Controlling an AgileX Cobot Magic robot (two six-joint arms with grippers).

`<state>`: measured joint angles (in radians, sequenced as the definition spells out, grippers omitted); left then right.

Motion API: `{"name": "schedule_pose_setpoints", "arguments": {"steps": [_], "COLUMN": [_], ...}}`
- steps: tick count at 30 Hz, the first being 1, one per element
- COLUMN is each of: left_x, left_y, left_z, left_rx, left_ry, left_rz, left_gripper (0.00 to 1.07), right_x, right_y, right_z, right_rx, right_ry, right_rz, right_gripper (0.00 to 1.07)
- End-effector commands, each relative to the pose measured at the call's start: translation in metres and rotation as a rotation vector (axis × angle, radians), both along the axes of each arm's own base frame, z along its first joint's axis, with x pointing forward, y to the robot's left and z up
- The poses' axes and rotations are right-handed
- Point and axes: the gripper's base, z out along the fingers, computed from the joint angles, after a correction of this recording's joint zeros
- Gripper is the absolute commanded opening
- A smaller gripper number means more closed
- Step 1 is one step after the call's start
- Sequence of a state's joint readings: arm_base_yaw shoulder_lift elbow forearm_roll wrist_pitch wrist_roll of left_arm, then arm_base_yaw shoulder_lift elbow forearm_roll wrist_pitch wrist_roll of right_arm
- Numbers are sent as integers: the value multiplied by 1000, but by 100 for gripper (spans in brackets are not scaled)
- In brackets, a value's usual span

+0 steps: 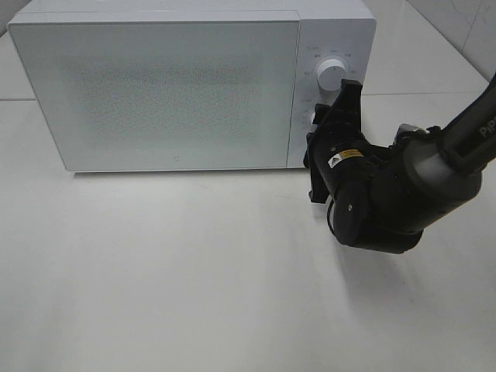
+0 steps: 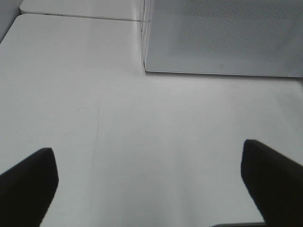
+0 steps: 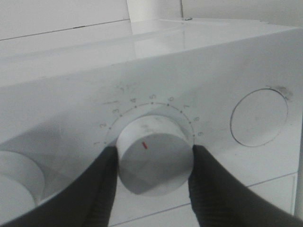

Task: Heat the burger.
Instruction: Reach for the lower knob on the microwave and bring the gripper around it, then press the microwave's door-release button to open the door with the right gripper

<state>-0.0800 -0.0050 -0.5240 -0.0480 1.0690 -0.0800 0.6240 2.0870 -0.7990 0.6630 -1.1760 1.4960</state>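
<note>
My right tool [image 3: 154, 152] is clamped on the numbered dial [image 3: 156, 170], one finger against each side, and the dial has a small red mark on its face. In the high view this dial sits on the control panel of the microwave [image 1: 170, 85], right of centre in the frame, below a second knob [image 1: 332, 74]. The door [image 1: 155, 93] is shut. My left tool [image 2: 150, 187] hangs above the surface [image 2: 142, 132], fingers wide apart, holding nothing. The burger shows in no view, so I cannot tell where it is.
</note>
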Motion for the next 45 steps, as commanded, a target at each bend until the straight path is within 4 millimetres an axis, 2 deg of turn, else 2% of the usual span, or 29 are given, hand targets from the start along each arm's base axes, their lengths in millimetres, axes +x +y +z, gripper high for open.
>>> {"name": "schedule_pose_setpoints", "arguments": {"steps": [1,3,9,11,14,16,19,21,32,37,45], "left_x": [-3,-3,-3,-3,-3,-3,-3,-3,-3,-3,-3], "left_y": [0,0,0,0,0,0,0,0,0,0,0], "left_z": [-1,-1,-1,-1,-1,-1,-1,-1,-1,-1,-1], "left_rx": [-5,-5,-5,-5,-5,-5,-5,-5,-4,-4,-5], "left_ry": [-18,-18,-18,-18,-18,-18,-18,-18,-18,-18,-18], "left_rz": [-3,-3,-3,-3,-3,-3,-3,-3,-3,-3,-4], "left_gripper": [100,100,100,99,99,99,99,99,99,99,99], "right_x": [9,9,10,11,10,11,11,9,-5,-25,-38], "right_y": [23,23,22,20,19,15,14,5,-6,-2,-1], "right_z": [12,12,14,16,16,15,14,13,14,7,8], "right_rx": [-19,-23,-20,-51,-55,-51,-54,-118,-214,-253,-358], "right_ry": [-61,-61,-74,-103,-100,-87,-84,-63,-35,8,68], "right_rz": [199,199,189,165,158,113,100,40,19,90,207], "right_gripper": [7,12,17,24,27,44,48,59,67,67,67]}}
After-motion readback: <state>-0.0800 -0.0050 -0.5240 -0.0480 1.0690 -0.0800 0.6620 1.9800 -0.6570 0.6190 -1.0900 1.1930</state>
